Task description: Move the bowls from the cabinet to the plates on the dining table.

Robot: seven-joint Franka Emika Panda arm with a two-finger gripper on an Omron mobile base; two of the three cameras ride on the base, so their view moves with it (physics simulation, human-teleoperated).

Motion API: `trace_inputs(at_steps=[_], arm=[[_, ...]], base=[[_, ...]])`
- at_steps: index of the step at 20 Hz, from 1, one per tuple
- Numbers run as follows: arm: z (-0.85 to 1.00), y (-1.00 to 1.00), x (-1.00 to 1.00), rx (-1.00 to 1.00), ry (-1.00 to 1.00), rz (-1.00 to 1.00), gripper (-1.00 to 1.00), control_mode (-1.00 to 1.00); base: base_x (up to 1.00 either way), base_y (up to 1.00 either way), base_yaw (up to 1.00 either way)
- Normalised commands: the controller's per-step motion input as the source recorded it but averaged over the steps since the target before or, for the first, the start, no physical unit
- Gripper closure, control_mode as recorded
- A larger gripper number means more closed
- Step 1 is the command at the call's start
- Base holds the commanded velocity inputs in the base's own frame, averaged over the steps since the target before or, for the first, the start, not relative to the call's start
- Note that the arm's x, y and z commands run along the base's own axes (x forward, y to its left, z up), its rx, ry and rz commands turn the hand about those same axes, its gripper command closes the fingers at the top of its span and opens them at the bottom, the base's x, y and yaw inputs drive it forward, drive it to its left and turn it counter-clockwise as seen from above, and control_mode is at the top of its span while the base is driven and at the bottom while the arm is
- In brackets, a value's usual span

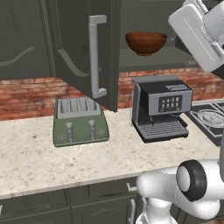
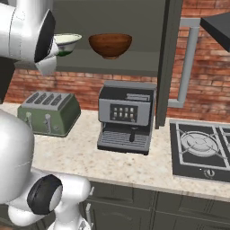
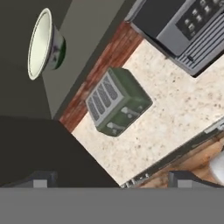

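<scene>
Nearest the cameras, the arm's white base and dark joint rise over the counter's point(image 1: 65, 157) front edge, with dark drawer fronts below. In the hand view the gripper point(image 3: 111, 179) shows as two dark finger tips set wide apart with nothing between them: the tool is open and empty.

On the speckled counter stand, in the middle ground, a green toaster point(image 1: 80, 121) and a grey coffee machine point(image 1: 161, 107); a hob point(image 2: 200, 150) lies to the right of the machine. Behind them runs a red brick wall point(image 1: 26, 94).

Above the counter the cabinet point(image 2: 112, 60) is open. Its door point(image 1: 83, 43), with a silver bar handle point(image 1: 97, 56), swings out over the toaster in the left base view. On the cabinet floor sit both bowls, side by side and apart: the brown bowl point(image 2: 110, 45) above the coffee machine, and the white bowl point(image 2: 66, 43) to its left, partly hidden behind the arm's upper link in the right base view. The hand view, rolled sideways, shows the white bowl point(image 3: 44, 43) from the side, green foot against the shelf.

Judged step: the first pick, approach phase; neither bowl has left the cabinet, and the plates and table are out of frame. The hand is raised near shelf level in front of the cabinet, still well short of the white bowl. The next move appears to call for aligning the open fingers across that bowl's rim, clear of the door and the brown bowl, before closing.
</scene>
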Motion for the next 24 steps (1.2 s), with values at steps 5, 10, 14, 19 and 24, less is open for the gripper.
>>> trace_inputs(at_steps=[5,10,14,19,24], arm=[[-0.14,0.01,0.43,0.2,-0.06,0.03,-1.0,-1.0],[0.0,0.12,0.41,0.19,-0.01,0.09,-1.0,-1.0],[0.0,0.15,0.42,0.15,0.0,0.08,-1.0,-1.0],[0.0,0.14,0.53,0.11,0.0,0.06,-1.0,-1.0],[-0.02,0.16,0.47,0.09,0.0,0.07,-1.0,-1.0]], base=[[0.0,0.0,0.0],[0.0,0.0,0.0],[0.0,0.0,0.0],[0.0,0.0,0.0],[0.0,0.0,0.0]])
